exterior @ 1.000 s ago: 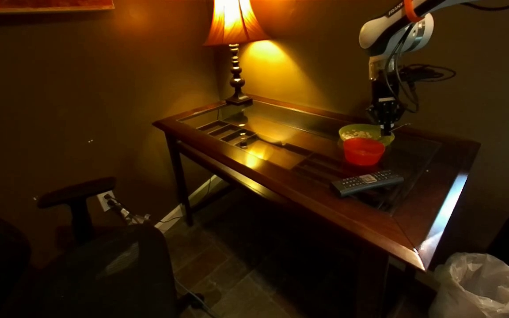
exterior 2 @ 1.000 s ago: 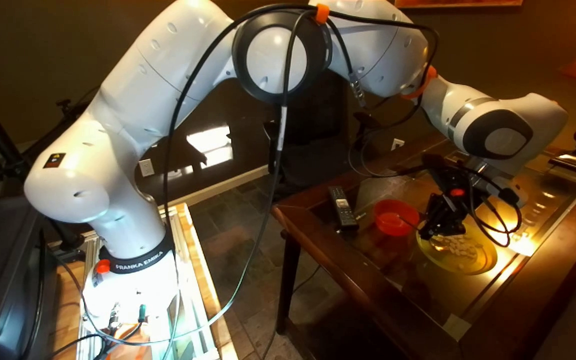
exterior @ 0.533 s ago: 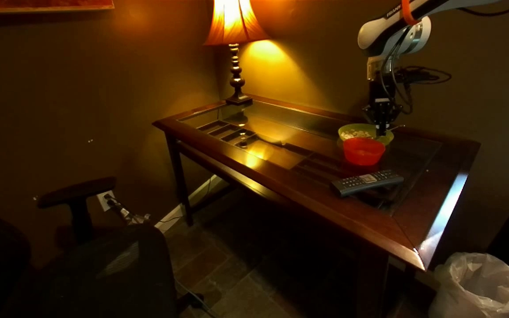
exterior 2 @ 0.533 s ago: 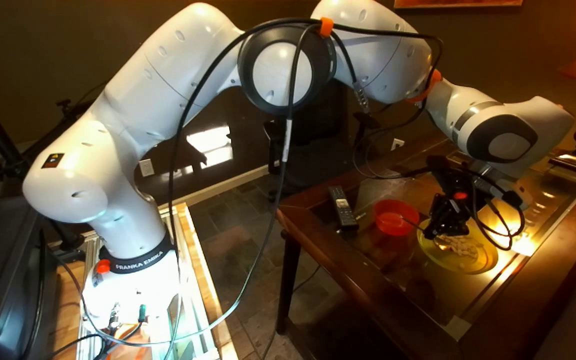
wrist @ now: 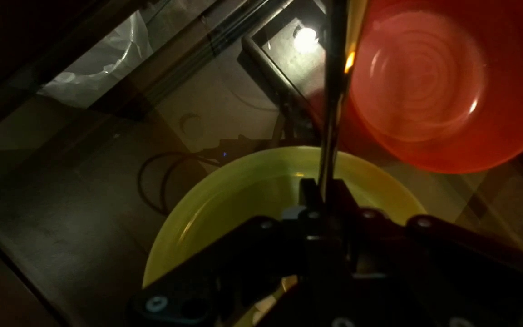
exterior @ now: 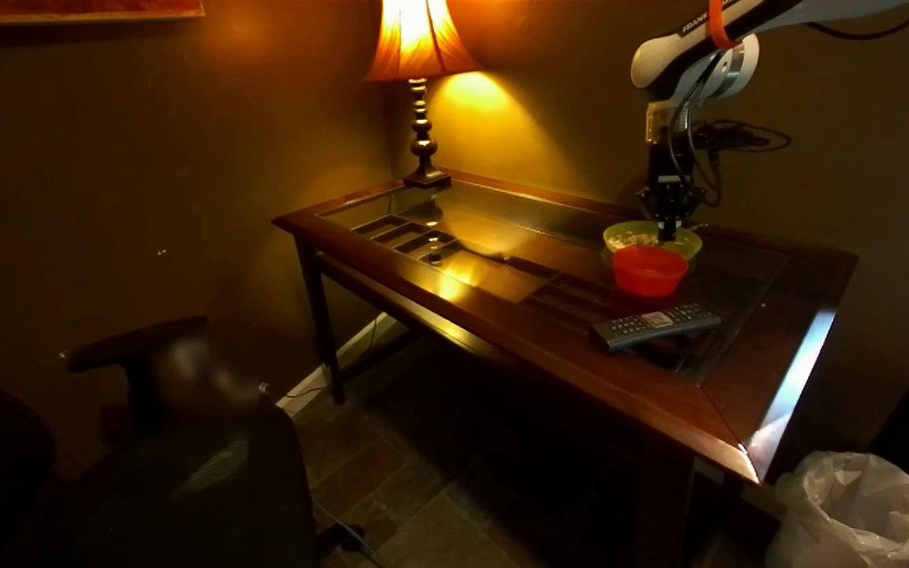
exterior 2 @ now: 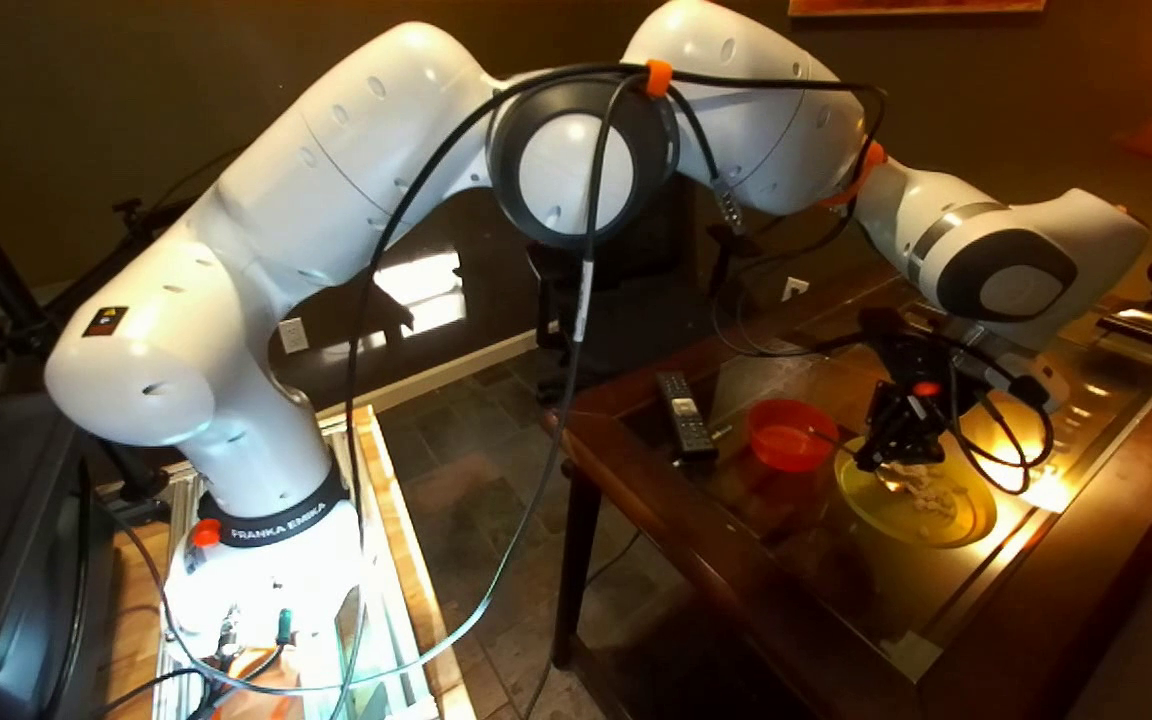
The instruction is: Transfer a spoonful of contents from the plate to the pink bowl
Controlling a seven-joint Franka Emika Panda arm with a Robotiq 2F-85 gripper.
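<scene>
We observed the gripper (wrist: 324, 193) pinching a shiny spoon (wrist: 335, 91) by its handle, above the yellow-green dish (wrist: 225, 195). In an exterior view, the spoon's head lay low beside the pale pieces (exterior 2: 928, 492) in that dish; contact we could not tell. The red bowl (wrist: 461, 154) stood just beside the dish on the desk (exterior: 533, 337).

Decent room over the desk (exterior: 502, 241) between the lamp (exterior: 421, 63), far left, and the green bowl (exterior: 690, 244) in an exterior view. Near side, red bowl (exterior: 650, 272) and remote (exterior: 657, 325) are in the way, and the gripper (wrist: 326, 193) plus spoon handle (wrist: 332, 113) hog the green bowl's airspace.
</scene>
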